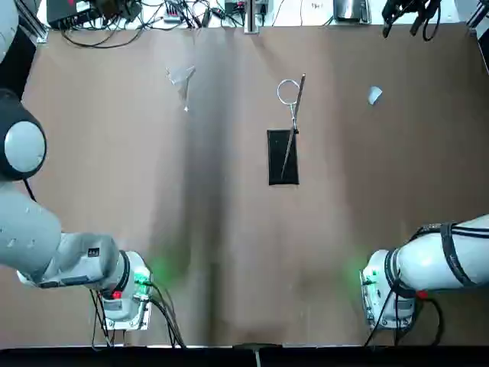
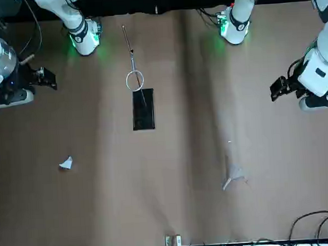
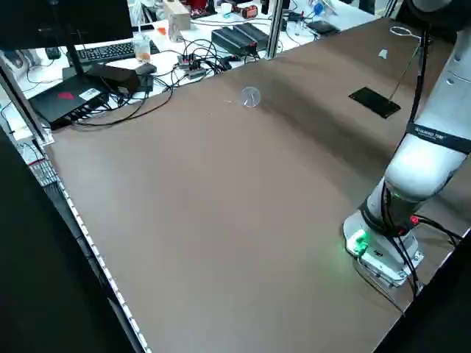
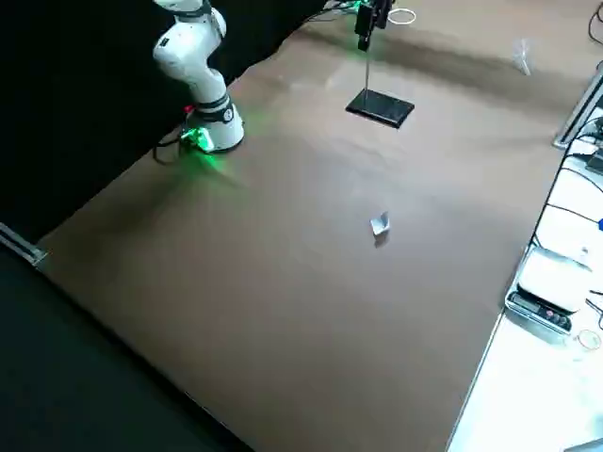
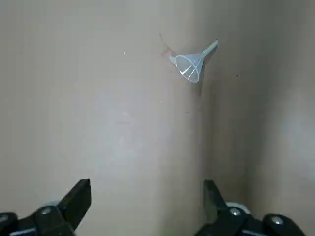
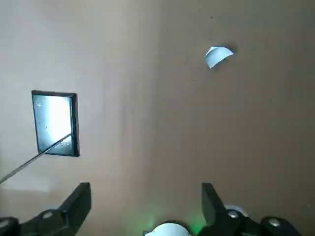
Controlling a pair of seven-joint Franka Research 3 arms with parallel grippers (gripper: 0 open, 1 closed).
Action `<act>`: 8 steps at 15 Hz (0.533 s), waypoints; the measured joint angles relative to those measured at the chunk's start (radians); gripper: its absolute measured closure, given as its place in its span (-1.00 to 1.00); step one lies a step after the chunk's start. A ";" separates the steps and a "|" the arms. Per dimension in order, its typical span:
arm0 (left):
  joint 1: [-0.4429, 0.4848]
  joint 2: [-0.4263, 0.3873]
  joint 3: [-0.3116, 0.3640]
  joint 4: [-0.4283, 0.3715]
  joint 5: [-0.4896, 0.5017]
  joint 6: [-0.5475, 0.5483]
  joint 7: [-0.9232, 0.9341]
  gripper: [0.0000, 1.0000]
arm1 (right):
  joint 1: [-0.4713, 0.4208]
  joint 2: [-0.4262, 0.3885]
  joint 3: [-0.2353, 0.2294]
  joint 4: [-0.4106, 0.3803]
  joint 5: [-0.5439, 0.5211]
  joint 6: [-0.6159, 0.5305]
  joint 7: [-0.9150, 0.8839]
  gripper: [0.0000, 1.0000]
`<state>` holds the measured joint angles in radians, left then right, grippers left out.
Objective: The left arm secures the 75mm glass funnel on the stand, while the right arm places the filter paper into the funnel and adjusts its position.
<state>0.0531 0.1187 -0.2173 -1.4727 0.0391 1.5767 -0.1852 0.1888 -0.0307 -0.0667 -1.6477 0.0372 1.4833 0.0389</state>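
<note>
1. The 75mm glass funnel point(image 1: 182, 79) lies on its side on the brown table point(image 1: 229, 252) in the top view, on the robot's left half and toward the far edge, well apart from the stand point(image 1: 283, 156). The stand's black base sits near the middle of the table, its rod leaning up to a bare wire ring. The filter paper point(image 1: 374, 95) lies on the right half, also far from the arms. The left arm point(image 1: 53, 248) and the right arm point(image 1: 435, 260) reach out from their bases at the near edge.
2. In the front view the left gripper point(image 2: 278, 88) hangs at the table's side edge, raised and clear of everything, and the right gripper point(image 2: 45, 78) does the same at the opposite edge. The funnel point(image 2: 233, 177), the stand point(image 2: 142, 107) and the paper point(image 2: 66, 163) each lie apart from one another.
3. The left side view shows the funnel point(image 3: 250, 97), the stand and the paper on the table, with cables and equipment point(image 3: 110, 66) on the bench beyond.
4. The right side view shows the paper point(image 4: 380, 224) lying alone, well short of the stand's base point(image 4: 381, 107).
5. In the left wrist view the left gripper point(image 5: 146, 196) has its fingers spread wide and holds nothing; the funnel point(image 5: 191, 64) lies well beyond them.
6. In the right wrist view the right gripper point(image 6: 145, 199) is likewise spread wide and empty, with the paper point(image 6: 217, 55) and the stand's base point(image 6: 54, 123) both far off.
</note>
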 joint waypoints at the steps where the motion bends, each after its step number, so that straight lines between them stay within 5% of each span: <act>1: 0.000 0.000 0.000 0.000 0.000 0.000 0.000 -1.00 | -0.001 0.000 0.001 0.000 0.000 0.001 0.000 -0.99; 8: 0.050 0.002 0.004 -0.008 -0.001 -0.031 -0.001 -1.00 | -0.007 0.000 0.002 -0.001 -0.001 0.012 0.000 -0.99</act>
<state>0.1026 0.1207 -0.2135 -1.4809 0.0383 1.5455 -0.1863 0.1820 -0.0307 -0.0650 -1.6484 0.0363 1.4953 0.0389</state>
